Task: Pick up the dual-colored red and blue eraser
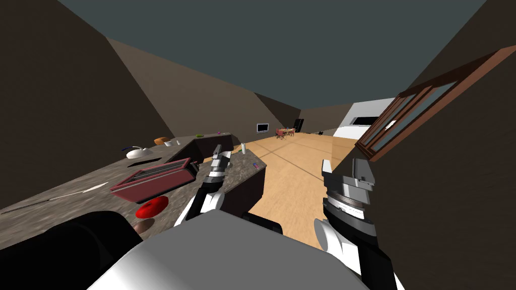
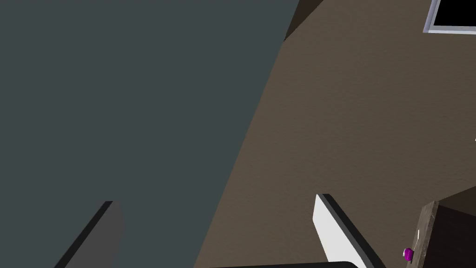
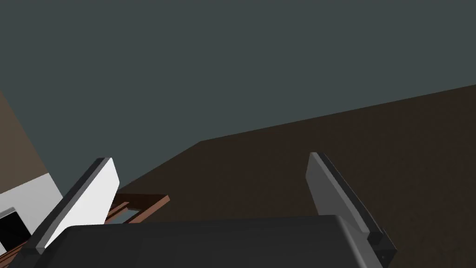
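Left pincer (image 2: 214,201) & right pincer (image 3: 209,158) wide open, empty — eraser (image 1: 255,165) on counter (image 1: 75,191), untouched.

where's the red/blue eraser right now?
Head view: the eraser lies on the speckled counter near its right-hand end, just right of the left gripper, with a white cup a little beyond it.

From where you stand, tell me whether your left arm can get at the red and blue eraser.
Probably yes. The eraser lies on the counter near the left hand, nothing standing between them. The open hand points upward, so it must tip down first.
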You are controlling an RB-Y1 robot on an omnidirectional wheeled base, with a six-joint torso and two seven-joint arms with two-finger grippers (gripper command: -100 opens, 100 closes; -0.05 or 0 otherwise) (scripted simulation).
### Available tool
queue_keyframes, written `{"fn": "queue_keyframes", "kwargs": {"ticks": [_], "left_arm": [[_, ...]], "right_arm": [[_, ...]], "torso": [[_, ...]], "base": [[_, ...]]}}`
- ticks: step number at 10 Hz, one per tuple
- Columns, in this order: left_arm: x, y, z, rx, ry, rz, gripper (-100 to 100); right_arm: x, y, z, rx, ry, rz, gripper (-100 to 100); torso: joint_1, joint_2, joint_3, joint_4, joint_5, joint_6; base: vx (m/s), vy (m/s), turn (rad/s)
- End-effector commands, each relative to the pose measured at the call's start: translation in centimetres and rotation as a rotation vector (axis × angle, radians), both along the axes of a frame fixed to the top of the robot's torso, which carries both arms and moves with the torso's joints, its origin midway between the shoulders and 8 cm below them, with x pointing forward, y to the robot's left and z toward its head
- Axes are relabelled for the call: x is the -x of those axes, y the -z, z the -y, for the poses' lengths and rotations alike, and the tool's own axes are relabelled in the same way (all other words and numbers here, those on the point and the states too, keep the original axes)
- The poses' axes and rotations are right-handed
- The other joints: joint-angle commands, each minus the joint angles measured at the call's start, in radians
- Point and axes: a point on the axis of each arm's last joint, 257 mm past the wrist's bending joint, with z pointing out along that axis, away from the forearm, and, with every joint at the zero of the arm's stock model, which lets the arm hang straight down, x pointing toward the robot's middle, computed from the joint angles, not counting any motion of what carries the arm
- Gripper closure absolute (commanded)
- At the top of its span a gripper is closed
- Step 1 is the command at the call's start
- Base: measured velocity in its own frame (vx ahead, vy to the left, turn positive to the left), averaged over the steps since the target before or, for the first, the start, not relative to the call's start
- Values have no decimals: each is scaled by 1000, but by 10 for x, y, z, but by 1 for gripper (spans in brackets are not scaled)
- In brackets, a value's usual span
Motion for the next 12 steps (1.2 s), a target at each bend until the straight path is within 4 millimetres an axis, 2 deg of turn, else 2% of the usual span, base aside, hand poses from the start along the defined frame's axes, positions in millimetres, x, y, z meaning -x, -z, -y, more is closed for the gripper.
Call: {"fn": "queue_keyframes", "kwargs": {"ticks": [1, 12], "left_arm": [[-4, 3, 3, -25, 14, -22, -100], [-49, 57, 5, -102, 46, -289, -100]], "right_arm": [[0, 0, 0, 0, 0, 0, 0], [0, 0, 0, 0, 0, 0, 0]], "torso": [[0, 0, 0, 0, 0, 0], [-2, -3, -1, -1, 0, 0]], "base": [[7, -7, -12], [30, -22, -20]]}}
